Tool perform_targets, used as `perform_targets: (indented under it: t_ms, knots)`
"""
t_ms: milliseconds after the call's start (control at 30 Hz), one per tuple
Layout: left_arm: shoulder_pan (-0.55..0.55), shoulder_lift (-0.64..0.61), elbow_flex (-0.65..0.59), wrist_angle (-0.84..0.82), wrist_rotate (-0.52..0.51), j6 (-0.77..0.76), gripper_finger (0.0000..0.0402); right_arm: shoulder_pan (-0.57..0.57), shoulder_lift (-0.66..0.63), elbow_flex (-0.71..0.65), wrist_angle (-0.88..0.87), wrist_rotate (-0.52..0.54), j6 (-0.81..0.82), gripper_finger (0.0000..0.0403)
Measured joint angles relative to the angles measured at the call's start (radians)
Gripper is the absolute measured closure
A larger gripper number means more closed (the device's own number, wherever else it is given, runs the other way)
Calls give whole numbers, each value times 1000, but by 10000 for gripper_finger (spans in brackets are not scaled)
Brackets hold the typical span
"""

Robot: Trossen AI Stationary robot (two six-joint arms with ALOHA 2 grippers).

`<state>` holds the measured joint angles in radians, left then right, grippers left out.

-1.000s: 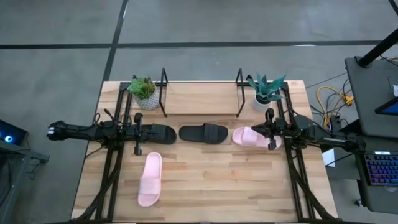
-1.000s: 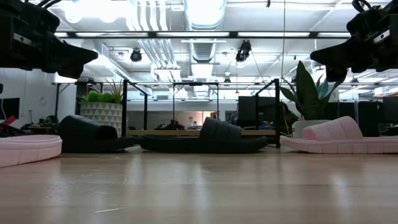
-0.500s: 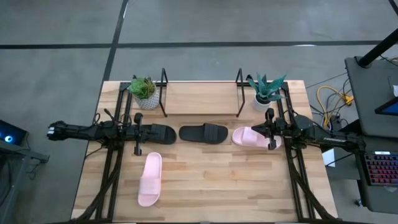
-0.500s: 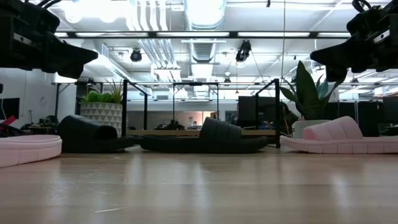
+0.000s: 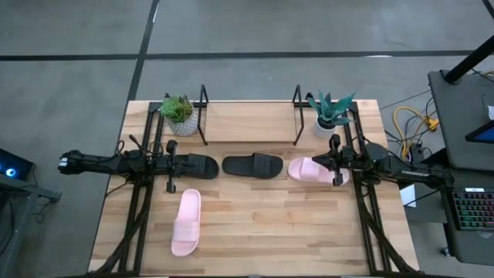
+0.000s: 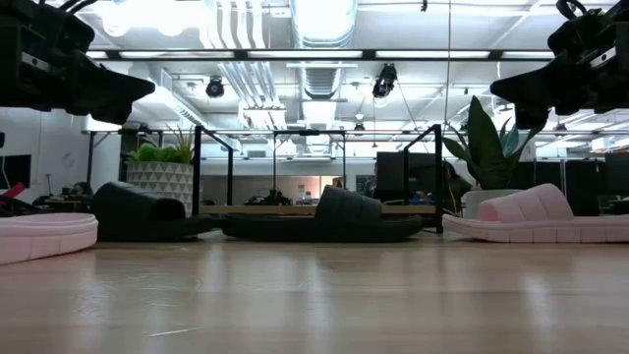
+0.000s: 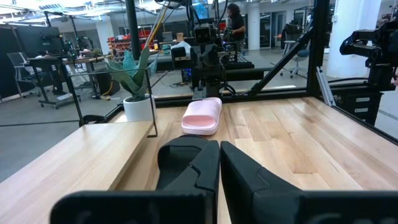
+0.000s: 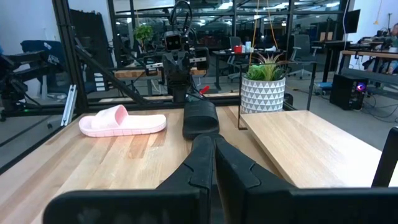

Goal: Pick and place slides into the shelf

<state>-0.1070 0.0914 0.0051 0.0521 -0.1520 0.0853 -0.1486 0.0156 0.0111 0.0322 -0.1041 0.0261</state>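
Observation:
Two black slides [image 5: 253, 165] [image 5: 202, 165] and a pale pink slide [image 5: 306, 169] lie soles down in a row across the table's middle. A second pink slide [image 5: 186, 222] lies nearer the front. The wire shelf [image 5: 251, 116] stands at the far edge on its light wooden base. My left gripper [image 5: 180, 164] hovers shut and level over the left black slide's end. My right gripper [image 5: 330, 167] hovers shut and level over the right pink slide's end. Both show shut in the wrist views [image 7: 219, 155] [image 8: 213, 146] and raised in the low view [image 6: 147, 90] [image 6: 496, 90].
A potted plant [image 5: 179, 116] in a patterned pot stands left of the shelf, another plant [image 5: 330, 114] right of it. Dark arm frames run along both table sides. A desk with a keyboard [image 5: 472, 208] stands beyond the right edge. Bare wood lies front right.

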Motion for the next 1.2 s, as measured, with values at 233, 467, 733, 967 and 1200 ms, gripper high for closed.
perform_targets:
  t_ms: [233, 467, 733, 967, 1200]
  knots:
    - [0, 0, 0, 1, -3, 0, 402, 0, 0, 0, 10, 0, 0, 394]
    - [0, 0, 0, 4, -2, 0, 402, 0, 0, 0, 10, 0, 0, 394]
    - [1, 4, 0, 137, -5, 134, 402, 2, 0, 0, 91, -4, 133, 394]
    - [1, 65, 2, 290, 21, 143, 360, 19, 36, 0, 244, -26, -42, 367]
    - [1, 185, 5, 475, 18, 218, 244, 26, 136, 0, 344, -16, -140, 286]
